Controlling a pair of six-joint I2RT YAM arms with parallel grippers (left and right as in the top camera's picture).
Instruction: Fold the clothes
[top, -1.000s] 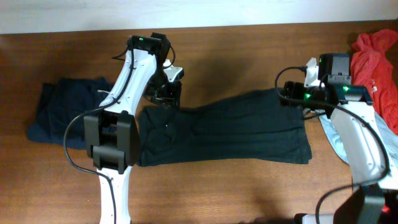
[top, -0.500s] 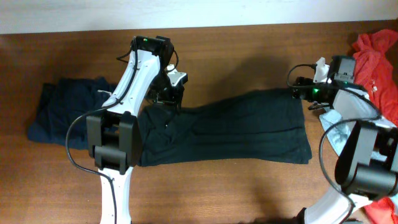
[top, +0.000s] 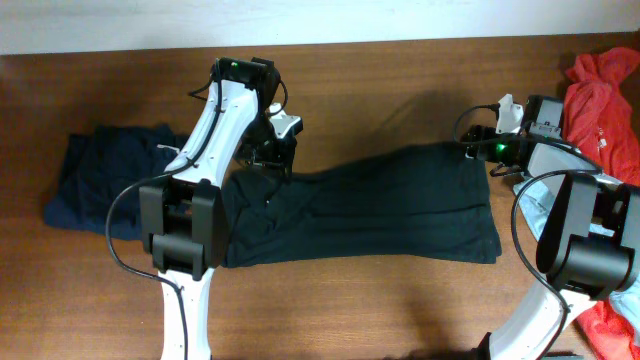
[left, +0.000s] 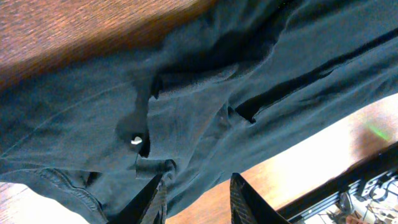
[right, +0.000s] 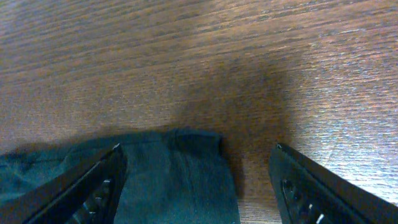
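Shirt is spread flat on the table. Jaws of the left gripper are held slightly apart over its edge. Those of the right gripper are spread wide above a corner.

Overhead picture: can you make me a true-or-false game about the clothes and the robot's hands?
1. The big black shirt lies spread out in the middle of the table. True.
2. The red clothes lie at the left end of the table. False: they are at the far right corner.
3. The right gripper has its fingers wide apart, over a corner of the big black shirt. True.
4. The dark navy garment lies on top of the big black shirt. False: it lies on the table to the left of it.
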